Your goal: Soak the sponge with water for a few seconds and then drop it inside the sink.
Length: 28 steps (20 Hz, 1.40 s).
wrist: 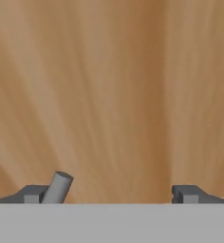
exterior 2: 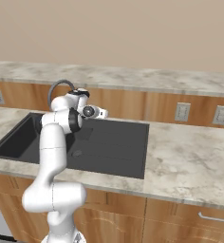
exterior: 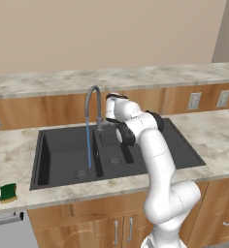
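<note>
The sponge point(exterior: 8, 192), green on top and yellow beneath, lies on the counter left of the sink point(exterior: 56, 145), far from my hand. Water point(exterior: 89, 145) runs in a thin blue stream from the curved faucet point(exterior: 92, 97) into the big left basin. My gripper point(wrist: 111, 195) is open and holds nothing. It faces the wooden backsplash close behind the faucet. A grey faucet lever point(wrist: 57, 187) stands just beside one fingertip point(wrist: 34, 193). My arm reaches over the small basin point(exterior: 115, 154) and the drainboard point(exterior 2: 118, 137).
Wall outlets point(exterior: 194, 100) point(exterior: 223, 98) sit in the backsplash right of the sink. A raised marble ledge point(exterior: 136, 75) runs behind it. Marble counter point(exterior 2: 190, 156) spreads to the right. A dishwasher front point(exterior: 5, 227) sits under the sponge's corner.
</note>
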### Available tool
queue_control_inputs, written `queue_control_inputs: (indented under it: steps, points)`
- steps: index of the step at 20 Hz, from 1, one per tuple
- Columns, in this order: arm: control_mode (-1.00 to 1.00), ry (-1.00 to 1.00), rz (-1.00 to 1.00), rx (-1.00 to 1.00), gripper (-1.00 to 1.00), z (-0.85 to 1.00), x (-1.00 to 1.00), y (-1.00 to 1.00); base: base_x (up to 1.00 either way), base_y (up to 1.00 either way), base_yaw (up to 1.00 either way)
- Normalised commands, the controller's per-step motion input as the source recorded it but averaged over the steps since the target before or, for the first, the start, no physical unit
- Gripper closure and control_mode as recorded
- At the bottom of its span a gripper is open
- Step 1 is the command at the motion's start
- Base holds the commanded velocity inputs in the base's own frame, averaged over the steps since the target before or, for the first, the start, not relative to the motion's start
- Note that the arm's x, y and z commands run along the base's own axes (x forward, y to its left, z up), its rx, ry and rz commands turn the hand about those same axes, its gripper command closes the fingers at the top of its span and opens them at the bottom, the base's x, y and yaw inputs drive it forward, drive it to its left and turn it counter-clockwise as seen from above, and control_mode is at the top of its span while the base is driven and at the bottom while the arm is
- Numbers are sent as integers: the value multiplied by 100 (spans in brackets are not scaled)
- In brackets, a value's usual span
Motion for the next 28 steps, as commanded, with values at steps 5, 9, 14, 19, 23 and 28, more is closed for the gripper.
queue_control_inputs:
  steps: [5,9,14,19,23,28]
  points:
    - [-100,2,-2,1,-100,-3,0,-54,0,0,0]
    - [-100,0,0,4,-100,25,0,-16,0,0,0]
    - [-100,0,0,5,-100,33,-4,-26,0,0,0]
    - [-100,1,0,3,-100,51,-1,-23,0,0,0]
    - [-100,15,0,0,-100,53,0,-10,0,0,0]
    - [-100,38,0,0,-100,61,0,-9,0,0,0]
